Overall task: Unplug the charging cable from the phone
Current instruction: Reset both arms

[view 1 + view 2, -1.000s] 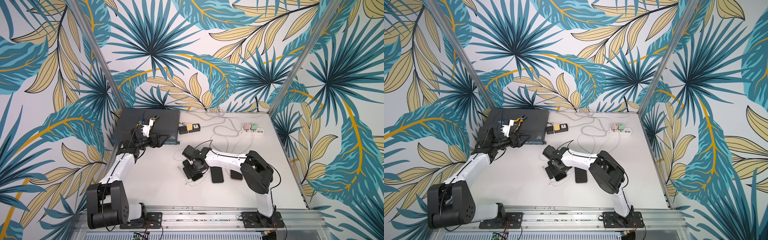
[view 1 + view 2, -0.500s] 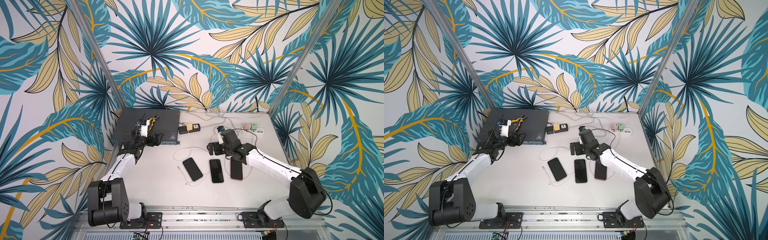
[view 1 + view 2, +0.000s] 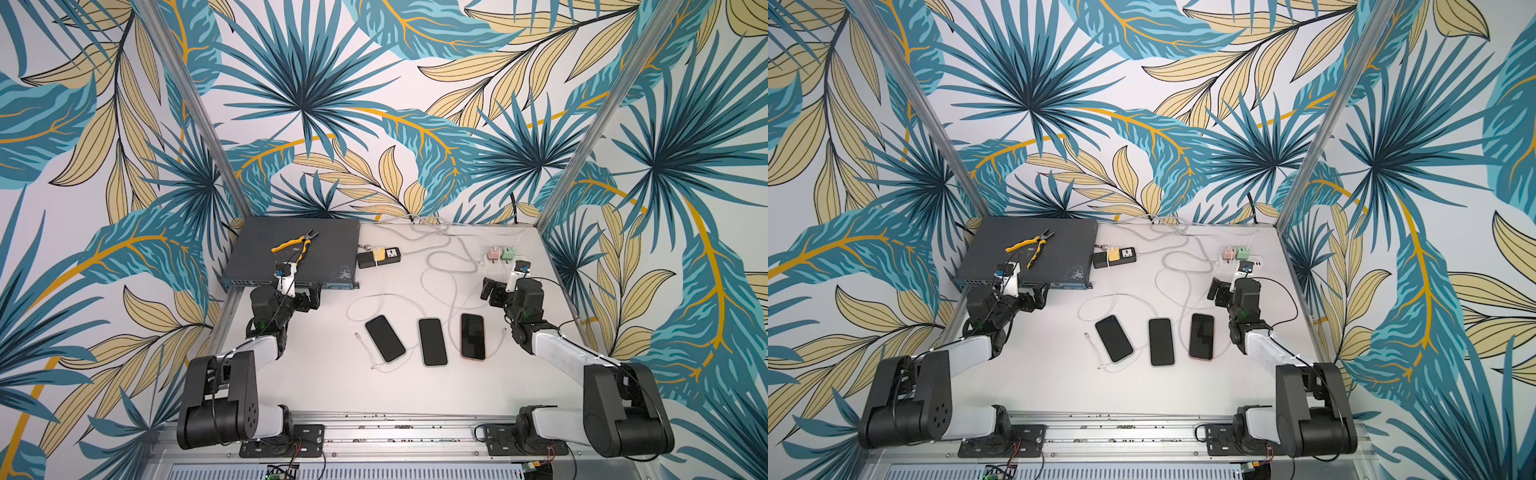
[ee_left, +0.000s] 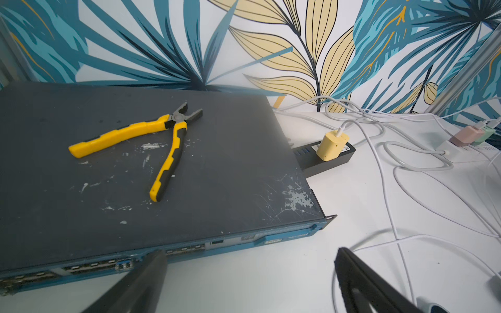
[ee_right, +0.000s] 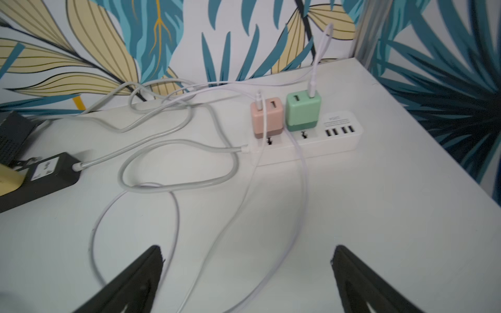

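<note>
Vs a second back: the right end effector (image 3: 492,292) had been stretched across the desk (image 3: 316,386), down over the leftmost phone (image 3: 385,338). Half a second back it was up behind the phone row. By this frame the arm had pulled back to its own side. The end effector hung near the white power strip (image 5: 311,143), jaws spread wide, holding and touching nothing.

The left arm moved too, lowering its end effector. The left end effector (image 3: 309,298) sat just in front of the network switch (image 4: 189,162), jaws also spread wide, empty.

Leftmost phone, middle phone (image 3: 432,342) and rightmost phone (image 3: 473,336) lay flat in a row mid-desk, well apart from both end effectors. A charging cable plug (image 3: 358,335) lay loose on the desk just beside the leftmost phone, not touching it — another loose end (image 3: 376,366) sat near that phone's front corner. Couldn't tell whether the other two phones had cables in.
</note>
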Available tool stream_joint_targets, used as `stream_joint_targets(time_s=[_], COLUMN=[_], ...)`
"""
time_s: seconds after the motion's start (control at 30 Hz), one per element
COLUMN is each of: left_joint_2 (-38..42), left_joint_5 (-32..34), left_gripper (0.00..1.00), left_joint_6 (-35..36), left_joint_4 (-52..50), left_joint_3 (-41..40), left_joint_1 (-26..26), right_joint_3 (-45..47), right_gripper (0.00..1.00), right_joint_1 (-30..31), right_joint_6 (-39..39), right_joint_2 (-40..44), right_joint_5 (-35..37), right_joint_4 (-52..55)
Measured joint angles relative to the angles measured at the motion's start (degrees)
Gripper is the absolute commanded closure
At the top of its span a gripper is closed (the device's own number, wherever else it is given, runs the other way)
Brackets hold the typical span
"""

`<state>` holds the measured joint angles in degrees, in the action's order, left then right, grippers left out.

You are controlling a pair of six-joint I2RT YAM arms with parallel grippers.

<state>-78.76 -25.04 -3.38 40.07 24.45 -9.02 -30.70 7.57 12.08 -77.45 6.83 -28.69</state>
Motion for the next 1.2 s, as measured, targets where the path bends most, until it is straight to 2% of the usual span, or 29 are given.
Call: stream_joint_targets(time_s=[0.17,0.33,0.57,0.67,0.87,1.2], left_joint_2=[0.7,1.0,-6.5,-6.9,-11.3,-13.4], left_joint_5=[0.8,1.9,4.7,6.6,12.6,16.5], left_gripper=[0.00,0.00,0.00,0.00,0.00,0.00], left_joint_6=[0.0,0.4,0.2,0.1,-0.7,-1.1], left_joint_4=[3.6,4.8,13.0,16.4,30.7,37.8], left_joint_3=[-0.3,-1.3,-5.3,-8.2,-14.2,-15.1], left_joint_1=[0.0,0.0,0.0,0.3,0.9,1.5], right_joint_3=[1.3,1.0,8.0,12.2,16.0,23.5], right_gripper=[0.00,0.00,0.00,0.00,0.00,0.00], right_joint_1=[-4.5,-7.9,-8.5,-8.6,-8.9,-8.9], right_joint_6=[-1.9,-3.4,-6.4,-7.0,-7.8,-8.3], right_joint_2=[-2.2,-3.5,-3.5,-3.5,-6.2,-10.1], right_joint_5=[0.2,-0.6,-1.1,-1.1,-3.6,-5.2], right_joint_4=[-11.6,-14.1,-20.9,-25.3,-37.6,-55.0])
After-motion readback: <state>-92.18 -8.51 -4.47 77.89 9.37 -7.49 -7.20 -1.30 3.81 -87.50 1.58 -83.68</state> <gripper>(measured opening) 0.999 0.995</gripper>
